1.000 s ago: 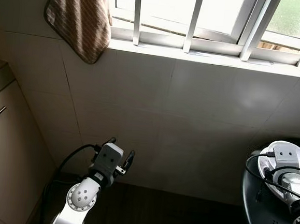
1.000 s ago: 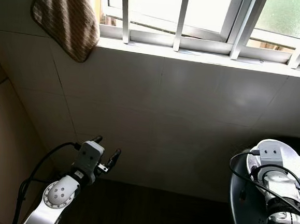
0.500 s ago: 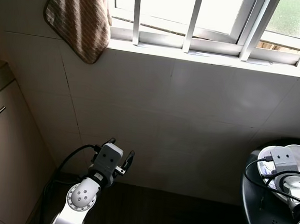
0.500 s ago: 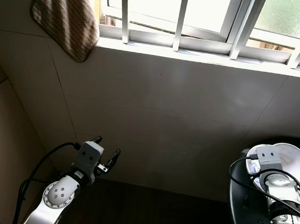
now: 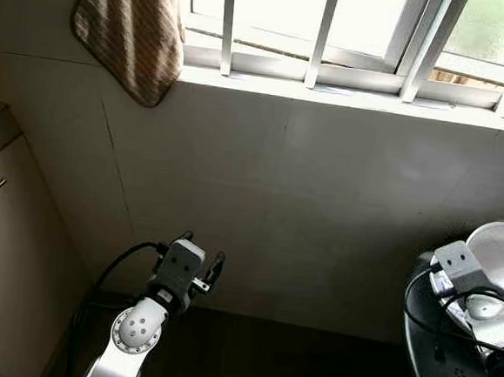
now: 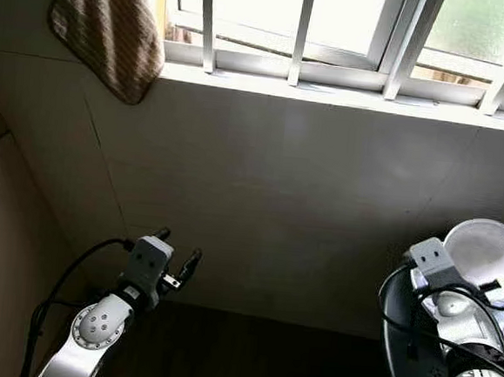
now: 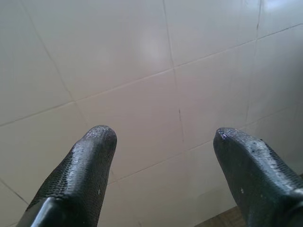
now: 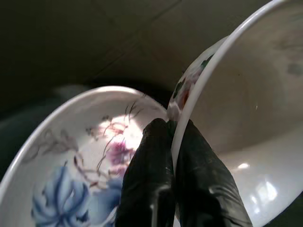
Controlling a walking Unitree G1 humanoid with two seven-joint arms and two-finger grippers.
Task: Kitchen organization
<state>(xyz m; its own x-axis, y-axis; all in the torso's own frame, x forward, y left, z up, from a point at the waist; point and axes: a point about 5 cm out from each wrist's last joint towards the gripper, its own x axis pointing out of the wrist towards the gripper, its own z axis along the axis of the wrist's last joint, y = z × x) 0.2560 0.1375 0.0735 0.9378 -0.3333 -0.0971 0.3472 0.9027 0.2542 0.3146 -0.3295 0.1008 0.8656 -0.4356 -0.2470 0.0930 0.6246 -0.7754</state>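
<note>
Right wrist view: right gripper [image 8: 171,142] has both fingers [image 8: 149,165] pinched tight on the rim of a white bowl [image 8: 246,123], one finger inside the rim, one outside. Bowl is tilted. Under and beside it sits a second bowl [image 8: 80,161] with blue and pink flower print inside; the held bowl's outer wall has a small floral mark too. Dark surface behind both.

Eye views lack that detail: the white bowl [image 6: 487,251] shows at the far right, lifted above a dark round basin [image 6: 405,349], with the right arm's wrist block [image 6: 430,255] and cables just in front of it. The grip itself is hidden there by the wrist.

Left gripper [image 5: 201,259] sits low on the left, raised in front of the tiled wall [image 5: 321,203], holding nothing. Left wrist view: its two fingers [image 7: 85,165] stand wide apart, only beige tile between them, not touching the wall as far as I can tell.

Eye views also give: barred window [image 5: 334,29] along the top, striped brown cloth [image 5: 125,30] hanging at upper left, cabinet [image 5: 2,256] with a bar handle on the left edge.
</note>
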